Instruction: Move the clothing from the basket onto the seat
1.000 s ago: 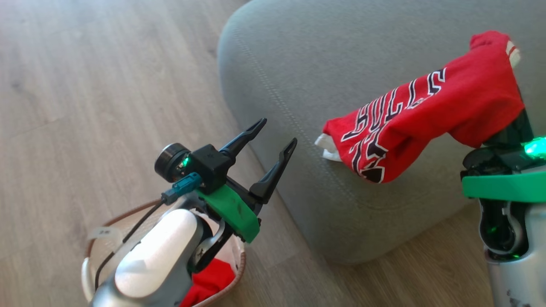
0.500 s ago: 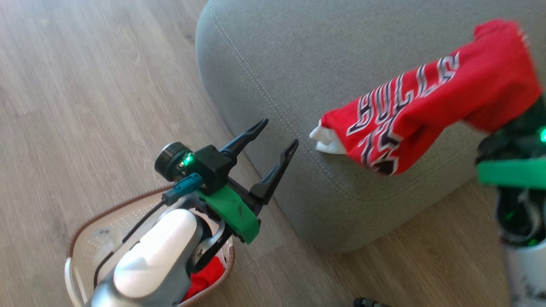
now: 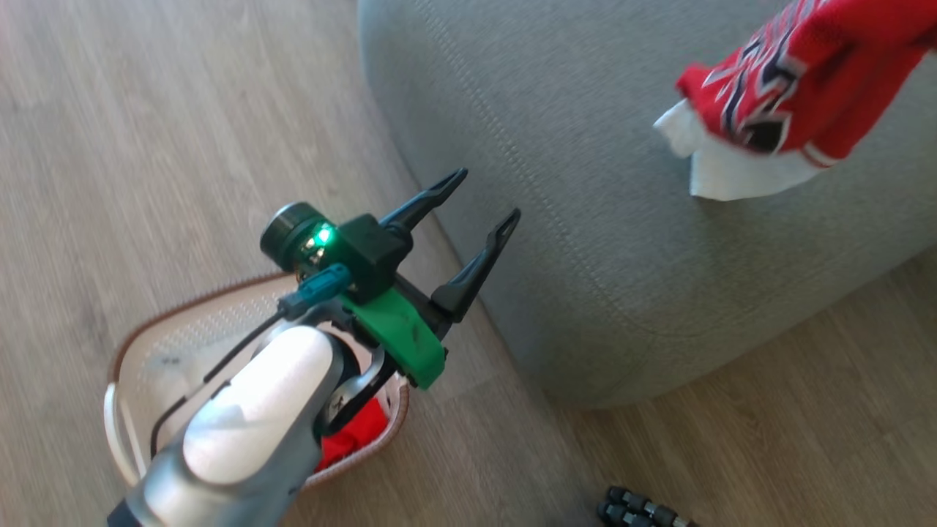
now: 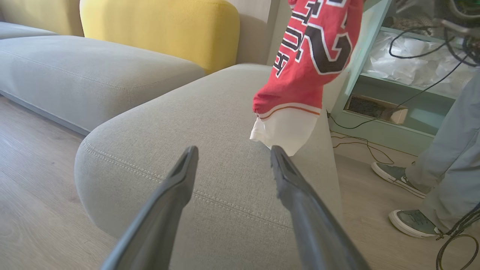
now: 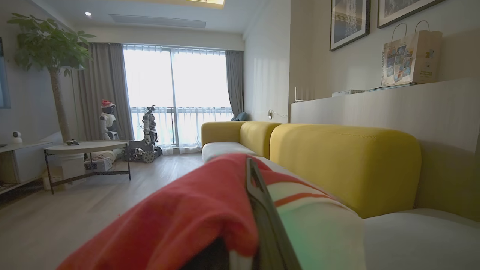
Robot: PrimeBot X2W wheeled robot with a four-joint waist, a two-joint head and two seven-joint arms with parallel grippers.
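The red jersey (image 3: 794, 73) with a black number (image 4: 322, 45) hangs over the grey-green seat (image 3: 585, 219), its white hem (image 4: 287, 131) lowest. It is draped over my right gripper (image 5: 250, 168), which is shut on it; red and white cloth covers all but one finger (image 5: 262, 210). My left gripper (image 3: 484, 196) is open and holds nothing. It stands above the white basket (image 3: 183, 318) and points at the seat's edge (image 4: 168, 176). Another red garment (image 3: 359, 439) lies in the basket, partly hidden by my left arm.
The basket stands on the wood floor a little way from the seat's front corner. A person's legs and shoes (image 4: 431, 176) are at the seat's far side beside a teal shelf unit (image 4: 393, 86). Yellow sofa backs (image 5: 337, 165) rise behind. A dark ridged object (image 3: 637, 506) lies on the floor.
The head camera has shifted. The jersey has risen toward the upper right and its lower end has come up off the seat. My left gripper stays open above the basket.
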